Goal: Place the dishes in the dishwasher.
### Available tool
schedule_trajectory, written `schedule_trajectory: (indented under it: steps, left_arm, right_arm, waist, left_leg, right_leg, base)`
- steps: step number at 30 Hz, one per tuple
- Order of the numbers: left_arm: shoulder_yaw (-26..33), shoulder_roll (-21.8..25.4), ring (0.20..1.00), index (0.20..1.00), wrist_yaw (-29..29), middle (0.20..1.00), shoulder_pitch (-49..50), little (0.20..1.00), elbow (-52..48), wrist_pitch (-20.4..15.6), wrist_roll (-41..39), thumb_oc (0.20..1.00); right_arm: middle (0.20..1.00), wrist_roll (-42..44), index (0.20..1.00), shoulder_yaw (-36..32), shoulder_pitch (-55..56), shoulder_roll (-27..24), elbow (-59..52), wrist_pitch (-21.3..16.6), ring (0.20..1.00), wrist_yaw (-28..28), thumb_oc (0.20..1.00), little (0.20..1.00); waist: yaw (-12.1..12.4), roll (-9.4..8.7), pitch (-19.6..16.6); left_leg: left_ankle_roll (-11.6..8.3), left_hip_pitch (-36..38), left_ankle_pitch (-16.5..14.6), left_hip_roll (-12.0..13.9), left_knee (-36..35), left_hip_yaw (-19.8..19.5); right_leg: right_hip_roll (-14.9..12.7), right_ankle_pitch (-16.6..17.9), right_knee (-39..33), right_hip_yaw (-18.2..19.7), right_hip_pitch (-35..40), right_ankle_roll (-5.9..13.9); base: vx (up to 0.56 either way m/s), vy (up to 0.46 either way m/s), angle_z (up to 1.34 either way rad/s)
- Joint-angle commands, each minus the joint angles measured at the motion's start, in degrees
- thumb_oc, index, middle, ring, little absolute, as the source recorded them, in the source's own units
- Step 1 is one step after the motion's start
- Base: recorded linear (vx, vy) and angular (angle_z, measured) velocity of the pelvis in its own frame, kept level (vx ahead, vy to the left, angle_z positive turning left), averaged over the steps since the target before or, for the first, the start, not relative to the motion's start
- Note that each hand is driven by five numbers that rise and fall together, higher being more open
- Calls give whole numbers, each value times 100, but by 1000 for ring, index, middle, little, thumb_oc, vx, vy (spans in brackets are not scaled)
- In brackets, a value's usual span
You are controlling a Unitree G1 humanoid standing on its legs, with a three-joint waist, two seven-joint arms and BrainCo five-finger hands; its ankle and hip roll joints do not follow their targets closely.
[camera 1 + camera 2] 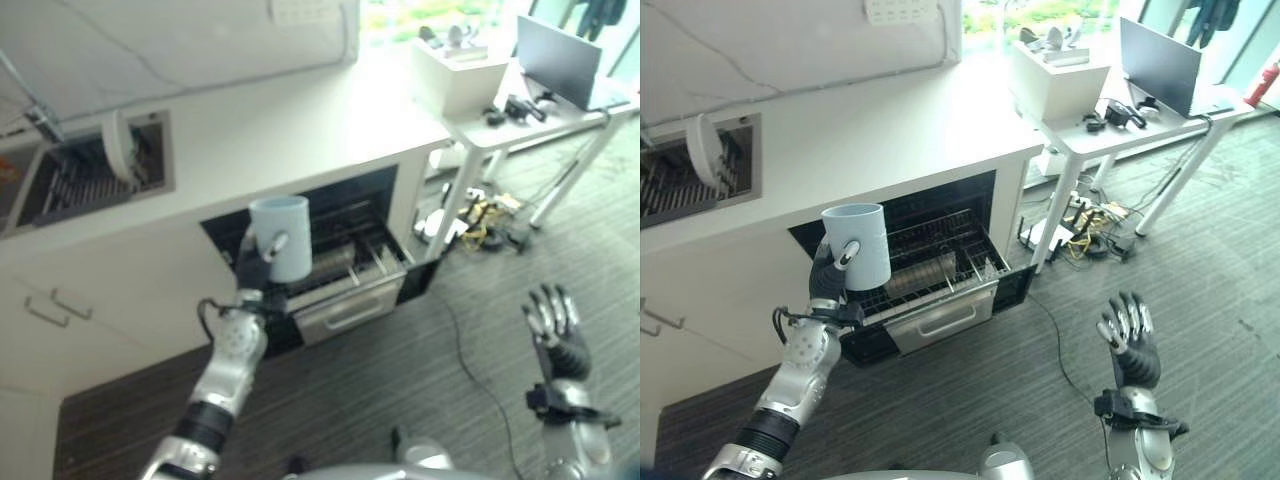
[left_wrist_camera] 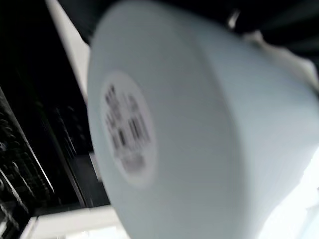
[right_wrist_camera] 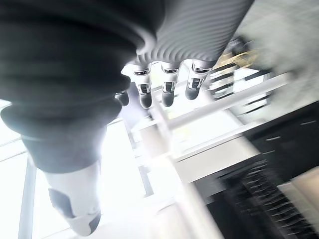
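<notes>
a pale blue mug is being held upright in the left hand, with the fingers curled round its lower side and the thumb pressed on its wall. it is being carried in the air just in front of the counter's front edge, above the left end of the pulled-out dishwasher rack. in the left wrist view the mug's base, with a round label on it, is being shown from very close, with dark rack wires beside it.

the dishwasher is being kept open beneath the white counter, its wire rack drawn out toward the floor. a white plate is being held on edge in the sink set into the counter's left end.

the right hand is being held up over the grey floor, well apart from the dishwasher, palm raised, the fingers straight and spread apart, nothing in them. beyond the counter's right end a white table is carrying a laptop and a white box.
</notes>
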Motion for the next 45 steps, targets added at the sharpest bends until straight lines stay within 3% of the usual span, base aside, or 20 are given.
schedule_trajectory:
  steps: [1, 4, 7, 11, 13, 17, 19, 23, 34, 45]
  left_arm:
    - [268, 588, 200, 200, 1537, 200, -600, 200, -198, -888, 1352, 200]
    - [150, 600, 200, 200, 2491, 200, -675, 200, -284, -779, 2438, 200]
    - [-45, 588, 200, 200, 3201, 200, -816, 200, -252, -727, 3426, 200]
    - [-342, 710, 200, 200, 4226, 200, -976, 200, -191, -358, 4761, 200]
    - [-488, 792, 200, 200, 4452, 200, -1088, 200, -149, -291, 4940, 200]
    - [-755, 774, 200, 200, 4176, 200, -1122, 200, -213, -172, 5077, 200]
    - [-913, 800, 200, 200, 4176, 200, -1162, 200, -107, -97, 5340, 200]
    - [-1063, 779, 200, 200, 4179, 200, -1223, 200, -37, -108, 5428, 200]
    - [-1332, 754, 200, 200, 3942, 200, -1377, 200, -92, -55, 5271, 200]
    - [-1613, 664, 200, 200, 3818, 200, -1461, 200, 136, 16, 5224, 200]
  right_arm:
    - [1000, 107, 1000, 76, -430, -266, -136, -300, 1000, 551, 1000, 1000]
    - [1000, 169, 1000, 481, -720, -369, -550, -269, 1000, 940, 1000, 1000]
    - [1000, 59, 1000, 1041, -1243, -398, -708, 118, 1000, 995, 1000, 1000]
    - [1000, -441, 1000, 1721, -1924, -572, -605, 434, 1000, 511, 1000, 1000]
    - [1000, -526, 1000, 1897, -2212, -667, -547, 510, 1000, 296, 1000, 1000]
    - [1000, -467, 1000, 2214, -2773, -691, -459, 646, 1000, 104, 1000, 1000]
    - [1000, -317, 1000, 2386, -3090, -668, -544, 1050, 1000, 107, 1000, 1000]
    - [1000, -308, 1000, 2674, -3420, -534, -397, 1361, 1000, -74, 1000, 1000]
    - [1000, -219, 1000, 3059, -3883, -288, -318, 1759, 1000, 85, 1000, 1000]
    - [1000, -94, 1000, 3304, -4152, -182, -374, 1908, 1000, 183, 1000, 1000]
  waist:
    - [131, -86, -90]
    - [207, -100, -103]
    - [365, -113, -127]
    - [678, -134, -178]
    - [796, -152, -183]
    - [1019, -200, -153]
    - [1118, -217, -169]
    - [1229, -213, -199]
    - [1353, -205, -214]
    - [1384, -209, -189]
  left_leg:
    - [212, 247, -558, -131, 72, -176]
    - [209, 257, -578, -148, 83, -193]
    - [193, 270, -589, -173, 81, -288]
    - [152, 301, -596, -198, 51, -491]
    - [159, 299, -611, -223, 48, -584]
    - [142, 259, -601, -220, 37, -766]
    - [124, 257, -603, -225, 37, -831]
    - [102, 259, -587, -218, 37, -902]
    - [102, 254, -577, -235, 37, -1048]
    - [116, 269, -594, -234, 63, -1066]
  right_leg:
    - [57, -245, 194, -286, -79, -115]
    - [35, -231, 163, -300, -51, -121]
    - [15, -203, 82, -338, 25, -127]
    - [9, -177, -51, -434, 180, -134]
    - [0, -182, -65, -490, 230, -126]
    - [4, -200, -63, -594, 280, -140]
    - [5, -230, -55, -669, 332, -156]
    - [11, -254, -65, -731, 395, -181]
    - [6, -280, -56, -755, 449, -195]
    - [-4, -290, -20, -713, 451, -185]
  base:
    - [11, 26, -26]
    - [23, 25, -16]
    - [45, 8, -12]
    - [82, -20, 13]
    - [70, -46, 21]
    - [39, -62, 32]
    - [59, -58, 30]
    - [55, -31, 9]
    - [18, -1, 6]
    - [0, 0, 0]
